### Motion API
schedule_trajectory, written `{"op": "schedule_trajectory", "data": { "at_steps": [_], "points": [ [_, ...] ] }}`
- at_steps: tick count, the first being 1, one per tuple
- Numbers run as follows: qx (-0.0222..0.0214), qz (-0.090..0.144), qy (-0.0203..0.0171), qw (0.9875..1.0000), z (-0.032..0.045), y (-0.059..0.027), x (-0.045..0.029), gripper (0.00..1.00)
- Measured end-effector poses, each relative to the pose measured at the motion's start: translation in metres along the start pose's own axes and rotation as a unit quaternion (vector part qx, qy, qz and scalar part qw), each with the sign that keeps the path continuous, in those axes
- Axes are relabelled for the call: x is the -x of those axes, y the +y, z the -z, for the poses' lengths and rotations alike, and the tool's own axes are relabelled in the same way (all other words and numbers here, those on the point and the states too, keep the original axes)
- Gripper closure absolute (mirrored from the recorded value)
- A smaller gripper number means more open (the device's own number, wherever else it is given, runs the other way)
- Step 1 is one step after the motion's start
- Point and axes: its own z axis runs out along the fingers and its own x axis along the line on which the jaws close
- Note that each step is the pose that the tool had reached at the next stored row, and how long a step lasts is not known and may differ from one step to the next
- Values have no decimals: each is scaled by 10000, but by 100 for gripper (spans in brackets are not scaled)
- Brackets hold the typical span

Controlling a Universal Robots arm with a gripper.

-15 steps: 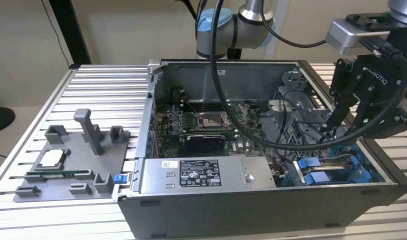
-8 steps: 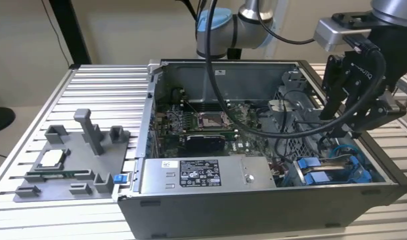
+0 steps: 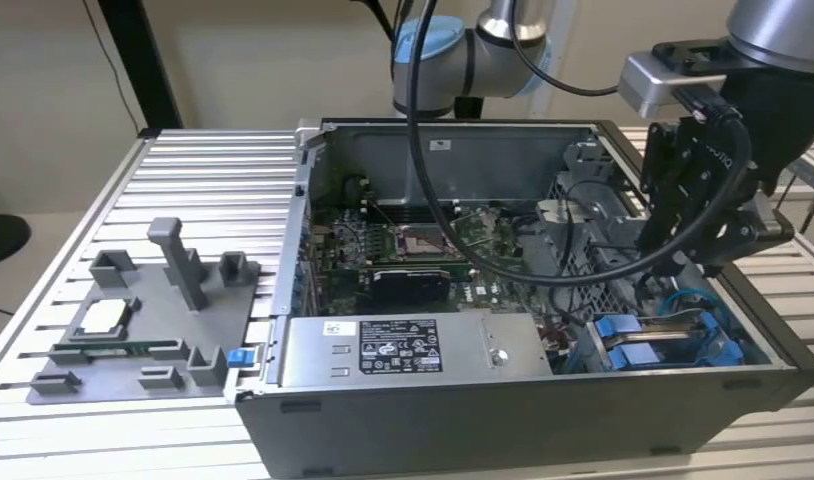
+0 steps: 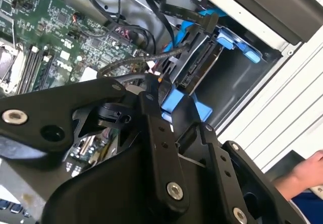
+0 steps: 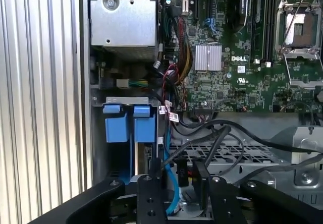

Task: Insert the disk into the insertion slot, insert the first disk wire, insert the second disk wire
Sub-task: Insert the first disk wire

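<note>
Since the disk (image 5: 135,125) already sits in its slot at the case (image 3: 514,430) corner, blue frame showing, I have the claw (image 5: 179,183) hanging just above it among the black wires (image 5: 222,128), well placed for wire work, I judge. It is spread, not pinching a wire.

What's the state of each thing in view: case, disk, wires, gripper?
Case: open, side panel off.
Disk: in its blue frame, standing on edge in the bay slot.
Black wires: draped over the drive cage; whether they are plugged in cannot be told.
Gripper: above the bay, at the exterior view's right.
Power-supply box: mounted in the case.
CPU socket: bare, no cooler.
</note>
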Motion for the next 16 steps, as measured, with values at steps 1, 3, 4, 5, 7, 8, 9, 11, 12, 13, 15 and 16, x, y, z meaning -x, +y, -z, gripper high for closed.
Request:
{"op": "schedule_trajectory", "data": {
  "at_steps": [1,3,4,5,7,8,9,11,12,13,15,16],
  "points": [
    [-3,-1,-14,10000,0,1,2,0],
    [-5,-5,-66,10000,-1,1,3,0],
    [-5,-11,-79,10000,-2,1,4,0],
    [-5,-18,-81,10000,-3,1,5,0],
    [-5,-20,-82,10000,-3,1,5,0],
    [-5,-20,-81,10000,-3,1,5,0],
    [-5,-21,-81,10000,-3,1,5,100],
    [-5,-21,-82,10000,-3,1,5,100],
    [-5,-21,-82,10000,-3,1,5,100],
    [-6,-21,-82,10000,-3,1,5,100],
    [-11,-21,-84,10000,-3,1,5,100],
    [-16,-20,-87,10000,-3,1,5,100]
  ]
}}
